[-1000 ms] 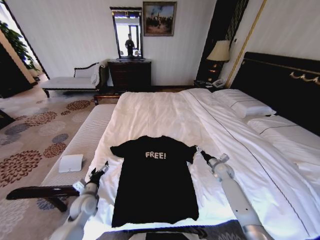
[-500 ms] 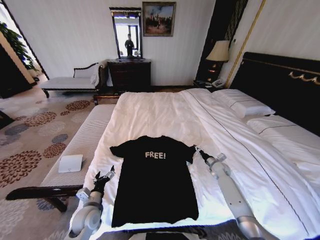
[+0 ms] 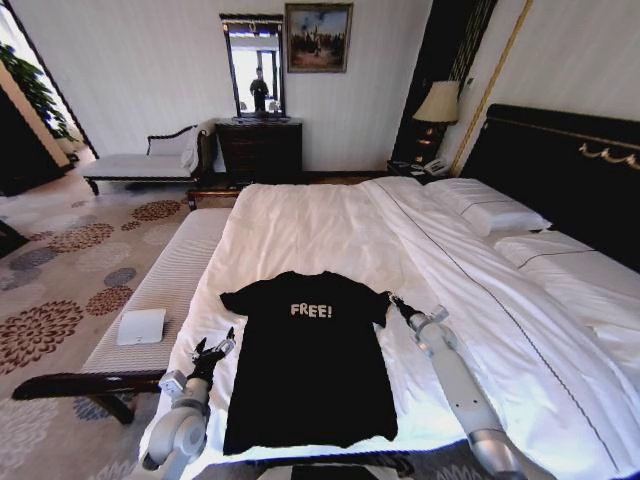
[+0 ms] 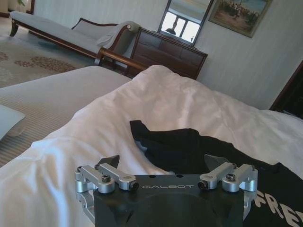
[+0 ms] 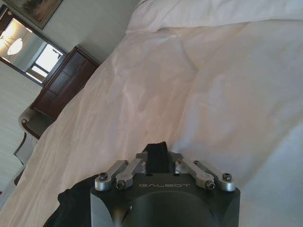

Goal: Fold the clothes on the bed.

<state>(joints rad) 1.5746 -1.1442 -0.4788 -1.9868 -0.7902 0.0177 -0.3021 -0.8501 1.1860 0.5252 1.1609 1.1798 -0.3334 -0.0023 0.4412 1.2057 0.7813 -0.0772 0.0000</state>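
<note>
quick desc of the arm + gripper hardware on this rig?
Both arms are silver-grey, rounded tubular segments. The left gripper and right gripper share one build: a black body with white "GALBOT" lettering, silver metal linkages with black screws, and dark fingers. No loose cables can be made out.

Bright daylight, duvet (image 3: pixel 330 230) glaring white, head view bowed at edges.
</note>
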